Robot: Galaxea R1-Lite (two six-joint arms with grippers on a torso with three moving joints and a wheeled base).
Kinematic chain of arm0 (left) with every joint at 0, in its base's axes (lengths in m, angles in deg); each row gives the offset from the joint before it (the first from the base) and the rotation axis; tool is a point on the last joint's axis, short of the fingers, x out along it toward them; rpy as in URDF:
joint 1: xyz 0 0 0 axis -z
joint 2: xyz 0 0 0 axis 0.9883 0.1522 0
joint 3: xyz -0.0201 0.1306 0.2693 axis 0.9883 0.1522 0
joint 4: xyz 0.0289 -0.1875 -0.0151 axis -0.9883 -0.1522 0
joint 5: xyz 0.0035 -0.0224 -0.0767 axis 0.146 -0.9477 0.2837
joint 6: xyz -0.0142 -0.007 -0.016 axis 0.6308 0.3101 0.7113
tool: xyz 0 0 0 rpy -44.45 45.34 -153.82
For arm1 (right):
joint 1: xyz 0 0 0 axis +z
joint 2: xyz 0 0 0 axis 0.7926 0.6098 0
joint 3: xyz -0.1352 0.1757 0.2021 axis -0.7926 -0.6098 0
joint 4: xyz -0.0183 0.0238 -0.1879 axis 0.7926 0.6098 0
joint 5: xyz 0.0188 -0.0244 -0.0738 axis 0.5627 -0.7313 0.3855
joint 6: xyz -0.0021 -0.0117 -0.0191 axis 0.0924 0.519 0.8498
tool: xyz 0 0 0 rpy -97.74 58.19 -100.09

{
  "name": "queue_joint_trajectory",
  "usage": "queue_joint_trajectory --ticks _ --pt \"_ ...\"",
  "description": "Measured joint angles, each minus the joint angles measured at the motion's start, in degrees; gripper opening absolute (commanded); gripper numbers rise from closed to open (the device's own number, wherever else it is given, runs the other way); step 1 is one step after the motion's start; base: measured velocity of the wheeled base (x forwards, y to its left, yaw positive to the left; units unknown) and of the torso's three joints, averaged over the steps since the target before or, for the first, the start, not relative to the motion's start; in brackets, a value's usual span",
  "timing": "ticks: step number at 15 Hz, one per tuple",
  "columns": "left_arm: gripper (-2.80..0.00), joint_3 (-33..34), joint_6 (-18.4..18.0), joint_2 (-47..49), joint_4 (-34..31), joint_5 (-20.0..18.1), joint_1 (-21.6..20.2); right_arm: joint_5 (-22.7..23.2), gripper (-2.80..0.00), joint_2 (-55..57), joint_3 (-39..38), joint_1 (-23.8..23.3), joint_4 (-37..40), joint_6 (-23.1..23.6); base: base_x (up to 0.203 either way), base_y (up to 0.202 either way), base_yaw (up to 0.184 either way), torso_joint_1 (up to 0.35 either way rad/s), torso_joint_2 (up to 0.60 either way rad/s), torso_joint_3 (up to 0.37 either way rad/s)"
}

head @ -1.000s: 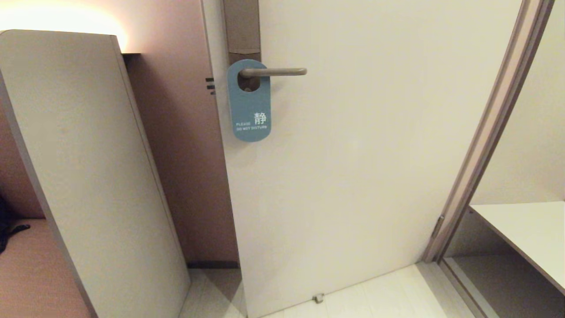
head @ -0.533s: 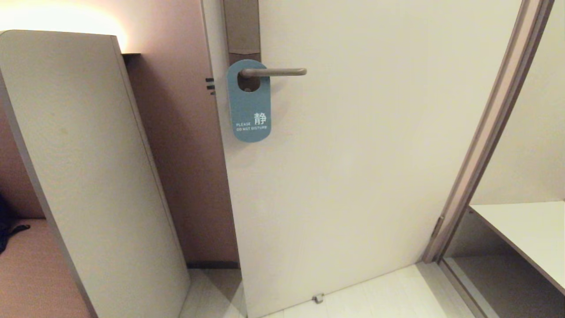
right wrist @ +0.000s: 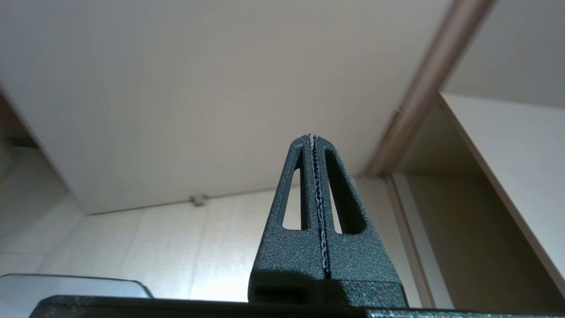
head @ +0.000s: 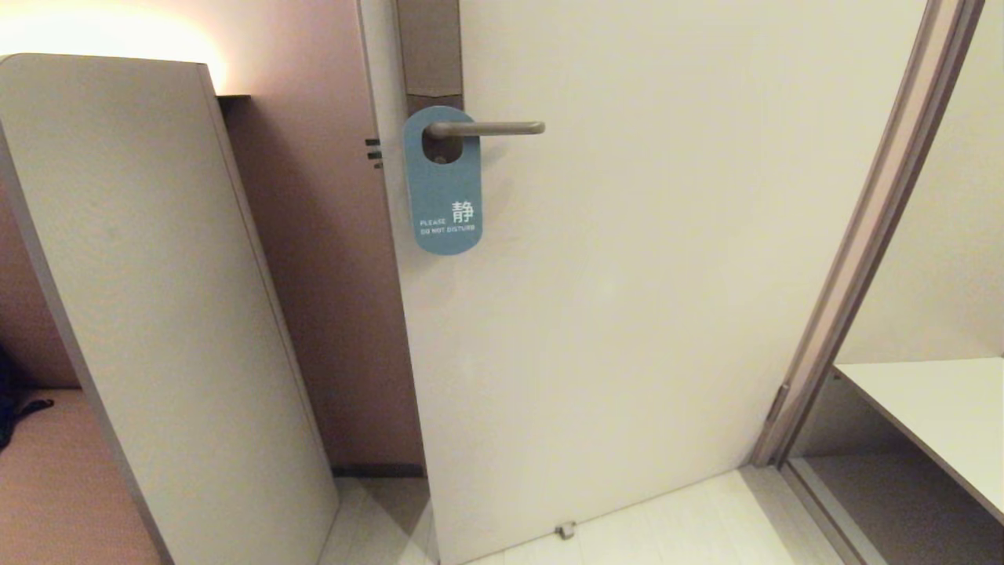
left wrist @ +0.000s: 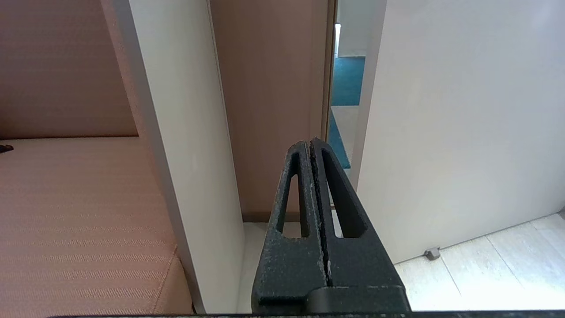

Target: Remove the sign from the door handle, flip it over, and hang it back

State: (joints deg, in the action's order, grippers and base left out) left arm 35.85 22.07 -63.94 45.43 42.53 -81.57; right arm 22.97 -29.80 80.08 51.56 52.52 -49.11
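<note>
Sign (head: pixel 443 192) hanging teal face out on door handle (head: pixel 486 128), nr door's latch edge. Left gripper (left wrist: pixel 311 143) & right gripper (right wrist: pixel 312 138) clamped empty, both low. Risk: reaching w/ pinched tips would knock sign askew.

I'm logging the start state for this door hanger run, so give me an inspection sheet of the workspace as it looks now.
Surface: pale door, standing ajar; light floor below.
Job's things: sign hangs on the door handle, teal face out, white "Please do not disturb" lettering; handle level.
Clutter: small door stop on the floor at the door's foot.
Grippers: left gripper shut, empty, low beside the panel; right gripper shut, empty, facing the lower door. Neither shows in the head view.
Cables: nothing seen.
Surroundings: tall pale panel and padded seat on the left, door frame and white shelf on the right.
</note>
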Motion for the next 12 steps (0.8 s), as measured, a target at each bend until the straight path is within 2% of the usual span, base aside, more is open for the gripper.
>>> queue_joint_trajectory --ticks 6,12 --pt "-2.8 0.01 0.0 0.0 0.0 0.0 0.02 0.29 -2.8 -9.61 0.0 0.77 2.54 -2.29 0.0 0.0 0.0 0.0 0.0 0.0" --pt "-2.8 0.01 -0.01 0.0 0.0 0.0 0.0 0.25 -2.8 -12.51 0.02 0.82 2.59 -2.5 0.0 0.0 0.0 0.0 0.0 0.0"
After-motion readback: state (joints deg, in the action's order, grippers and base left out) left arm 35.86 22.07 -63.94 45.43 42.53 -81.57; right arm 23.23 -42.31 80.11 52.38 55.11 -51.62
